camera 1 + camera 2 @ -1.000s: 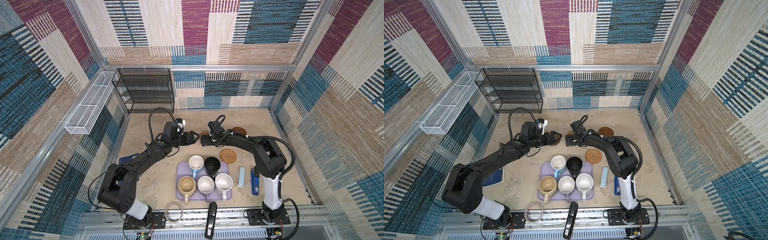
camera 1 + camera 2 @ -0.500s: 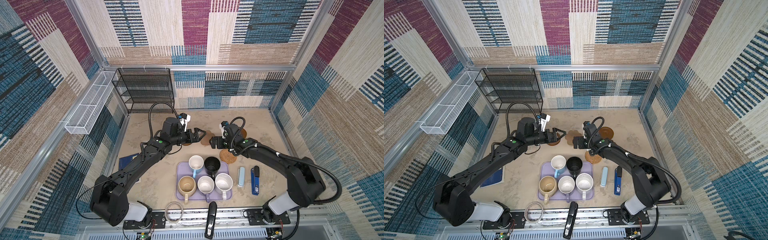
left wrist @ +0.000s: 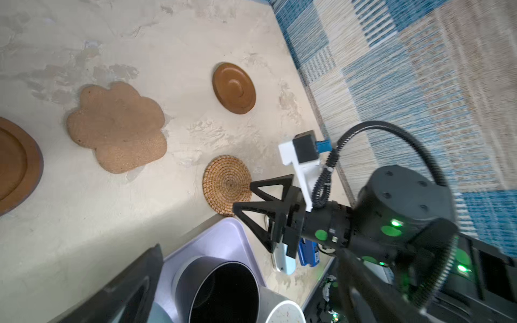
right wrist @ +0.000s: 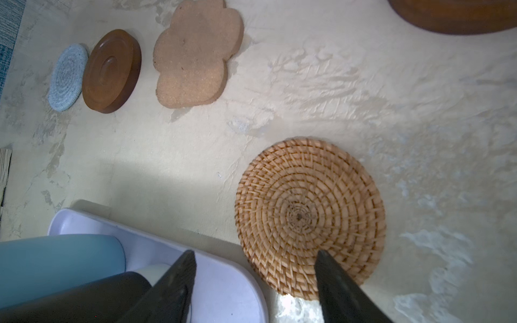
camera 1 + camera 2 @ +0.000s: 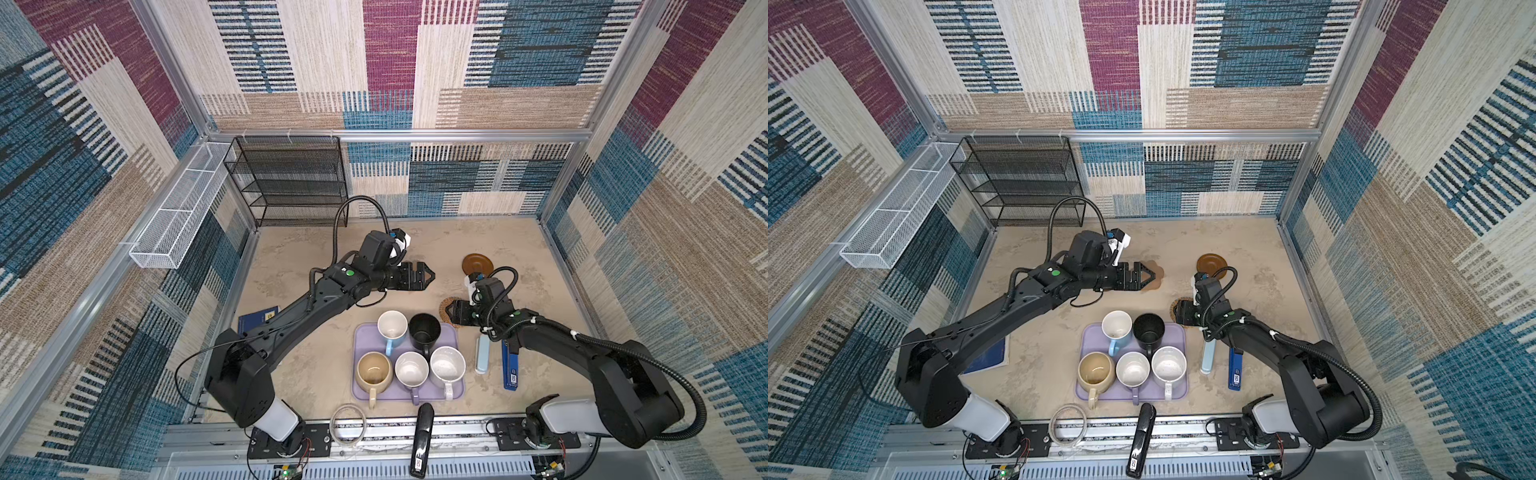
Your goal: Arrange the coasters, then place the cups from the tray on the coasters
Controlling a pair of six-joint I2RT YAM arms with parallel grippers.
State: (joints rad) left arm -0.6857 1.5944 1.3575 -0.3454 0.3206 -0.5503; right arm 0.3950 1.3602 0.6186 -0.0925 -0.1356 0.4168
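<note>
Patchwork woven walls (image 5: 390, 62) enclose a beige floor (image 5: 519, 249) and black rack (image 5: 291, 183).

Beige tabletop (image 5: 320, 374), lavender tray (image 5: 363, 338), rattan coaster (image 4: 307, 215), paw coaster (image 4: 195, 53), blue book (image 5: 257, 320)

Five mugs (image 5: 411, 368) upright on lavender tray (image 5: 452, 337), rattan coaster (image 4: 307, 215) flat just beside it

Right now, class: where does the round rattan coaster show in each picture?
In a top view: rattan coaster right of centre, partly under the right gripper.
In a top view: rattan coaster likewise.
Left wrist: rattan coaster by the right gripper.
Right wrist: rattan coaster close up.
Shared landmark: the purple tray corner beside it.
</note>
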